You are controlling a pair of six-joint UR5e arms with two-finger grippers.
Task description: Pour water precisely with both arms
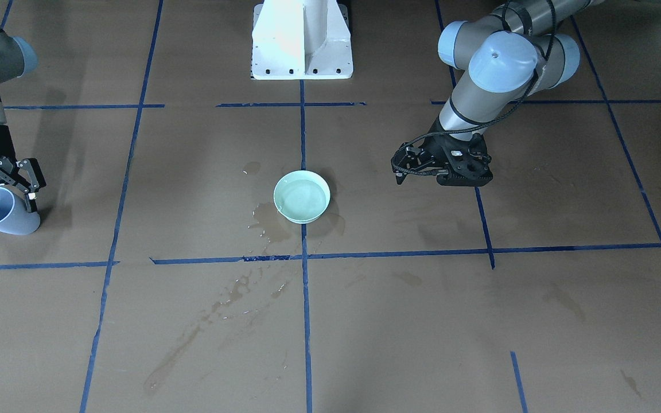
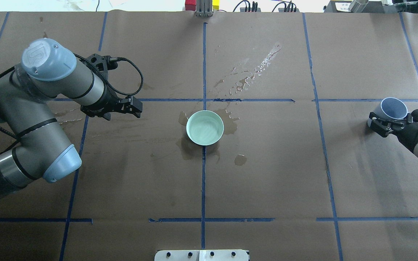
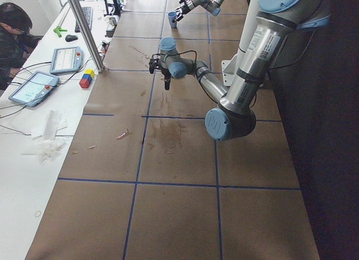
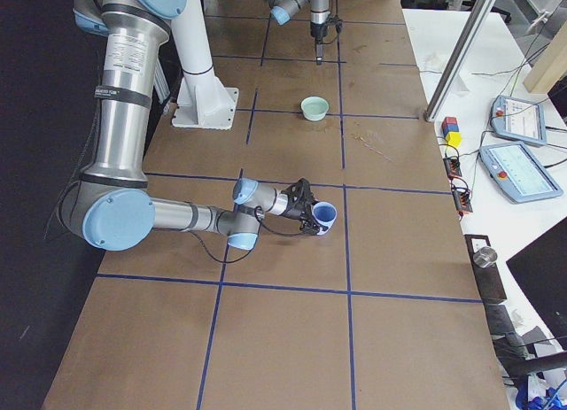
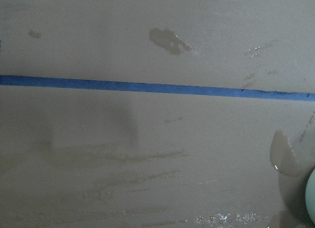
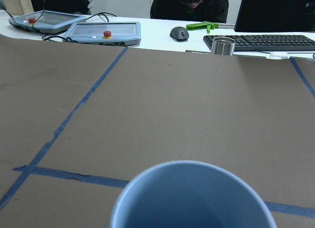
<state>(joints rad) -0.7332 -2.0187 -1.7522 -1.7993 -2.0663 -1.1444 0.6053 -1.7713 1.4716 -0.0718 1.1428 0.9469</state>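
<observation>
Two arms are live, but neither one has anything. The right claw (image 1: pixel 1 194) is open round the blue cup (image 1: pixel 3 217), which is upright, way off at the right end of the surface (image 2: pixel 267 174). I can't tell by eye if the cup's base touches down. The left claw (image 1: pixel 400 171) is empty, left of centre, near the mint bowl (image 1: pixel 303 218) but apart from it. My feeds show its fingers are spread. The water (image 1: pixel 303 198) is in that bowl, mid-surface on the blue tape cross (image 2: pixel 204 100), w/ wet stains (image 2: pixel 243 79) round it and streaked toward the far side. The cup interior looks dry in the R wrist feed, as far down as I can see. My read is the pour's done and we're at the put-back step, tho it could equally be a pickup w/ an empty cup. Next move, imo: back the open R claw away from the cup. Then lift straight up so it doesn't tip. The L arm only needs to avoid nudging the bowl.
</observation>
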